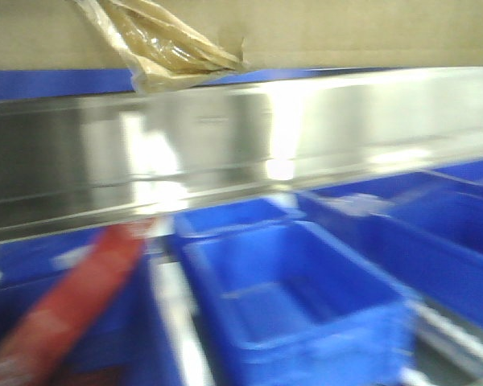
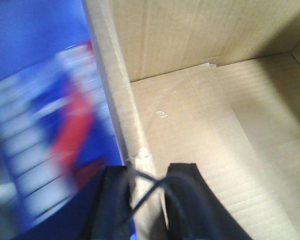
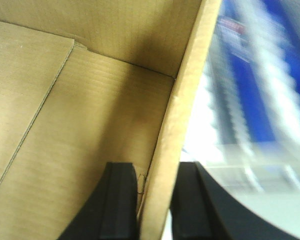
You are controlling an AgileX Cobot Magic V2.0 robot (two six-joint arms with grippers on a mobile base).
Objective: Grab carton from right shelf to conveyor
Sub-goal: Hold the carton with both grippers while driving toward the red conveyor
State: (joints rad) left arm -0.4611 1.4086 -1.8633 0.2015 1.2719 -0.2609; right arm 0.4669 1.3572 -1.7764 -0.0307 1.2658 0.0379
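Observation:
The brown carton point(image 1: 346, 32) fills the top of the front view, above the right shelf's shiny steel rail point(image 1: 225, 153), with a tuft of amber tape point(image 1: 165, 48) hanging from its lower edge. In the left wrist view my left gripper point(image 2: 149, 170) straddles the carton's left wall point(image 2: 110, 90), one black finger inside and one outside, shut on it. My right gripper point(image 3: 154, 167) clamps the right wall point(image 3: 185, 100) the same way. The carton's inside point(image 2: 200, 130) is bare. The conveyor's dark belt is out of view.
Several blue plastic bins point(image 1: 298, 297) sit below the rail in the front view. A blurred red strip point(image 1: 72, 305) slants across the lower left. Outside the carton walls, both wrist views show only smeared blue, white and red point(image 2: 70, 125).

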